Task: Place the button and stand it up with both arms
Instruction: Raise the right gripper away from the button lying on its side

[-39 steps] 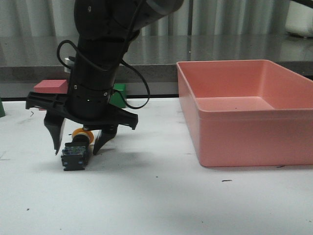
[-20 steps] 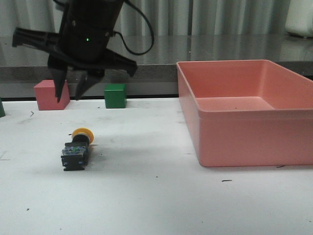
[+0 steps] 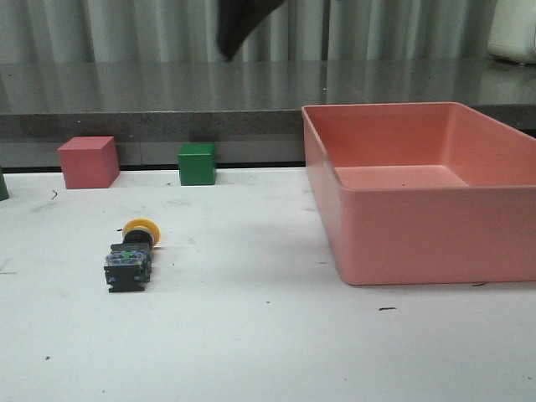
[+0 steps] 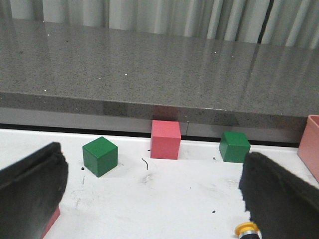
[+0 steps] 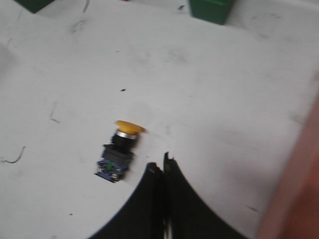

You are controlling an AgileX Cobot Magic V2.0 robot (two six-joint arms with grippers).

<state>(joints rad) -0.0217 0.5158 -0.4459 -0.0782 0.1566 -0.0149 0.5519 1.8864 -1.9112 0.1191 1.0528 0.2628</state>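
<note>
Your button (image 3: 131,255) lies on its side on the white table (image 3: 251,335), yellow cap toward the back, black base toward you, touching nothing. So it is placed but not yet stood up.

The right gripper (image 5: 163,172) is moving high above the table, well away from the button, with its fingertips pressed together, holding nothing. The left gripper (image 4: 149,199) has its fingers (image 4: 32,184) spread wide and empty; the cap only peeks in by 1 finger.

The risk: the round cap and collar may let the button roll or skid if you push it with 1 closed tip, and a top-heavy cap could tip it back over, though the blurred right wrist view leaves the base's footing unclear.

Open table surrounds it. The red cube (image 3: 87,162) and green cube (image 3: 197,163) sit well behind, the pink bin (image 3: 419,243) well right.
</note>
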